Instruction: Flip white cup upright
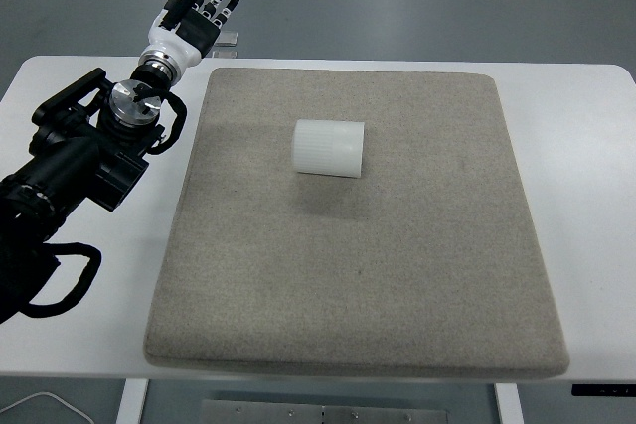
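Note:
A white ribbed cup (329,148) lies on its side on the grey felt mat (358,275), in the mat's upper middle. My left hand (196,7) reaches out past the table's far left edge, well to the upper left of the cup, with its fingers spread and holding nothing. Its black arm (79,161) comes in from the left edge over the white table. The right arm does not show.
The mat covers most of the white table (586,196). Bare white strips run along the table's left and right sides. A small grey object (227,40) sits at the table's far edge beside my left hand. Grey floor lies beyond.

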You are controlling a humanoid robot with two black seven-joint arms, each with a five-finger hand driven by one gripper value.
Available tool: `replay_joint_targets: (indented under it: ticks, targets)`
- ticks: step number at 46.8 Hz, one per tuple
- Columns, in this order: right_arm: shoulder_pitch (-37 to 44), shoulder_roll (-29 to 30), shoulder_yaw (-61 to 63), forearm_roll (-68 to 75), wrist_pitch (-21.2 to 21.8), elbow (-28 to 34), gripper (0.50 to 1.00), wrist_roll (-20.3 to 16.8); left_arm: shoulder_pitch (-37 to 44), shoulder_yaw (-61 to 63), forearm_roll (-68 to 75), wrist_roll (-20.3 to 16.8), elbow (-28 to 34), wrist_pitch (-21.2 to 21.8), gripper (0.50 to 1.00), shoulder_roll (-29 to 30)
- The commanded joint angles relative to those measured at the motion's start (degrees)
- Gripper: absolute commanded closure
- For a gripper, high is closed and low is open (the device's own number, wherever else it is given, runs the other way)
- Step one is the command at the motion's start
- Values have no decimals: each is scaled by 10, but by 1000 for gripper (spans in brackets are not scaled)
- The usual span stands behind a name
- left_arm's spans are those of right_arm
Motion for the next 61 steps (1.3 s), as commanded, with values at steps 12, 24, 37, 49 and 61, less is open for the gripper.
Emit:
replay_joint_targets:
  ticks: [12, 24, 37, 49, 61]
  targets:
    - [0, 0, 0, 0, 0, 0, 570, 0, 0, 0, 1, 1, 0, 0, 504, -2]
    - [0, 0, 0, 0, 0, 0, 570, 0, -2, 0, 0, 1, -2, -9, 504, -2]
    - [0, 0, 0, 0, 0, 1, 570, 0, -2, 36, 2, 5, -4, -56, 506, -2]
    - [0, 0, 0, 0, 0, 0, 570, 0, -10, 34, 151, 8, -11, -65, 506, -2]
    - [0, 0, 0, 0, 0, 0, 570, 0, -26, 38, 292, 9, -54, -69, 506, -1]
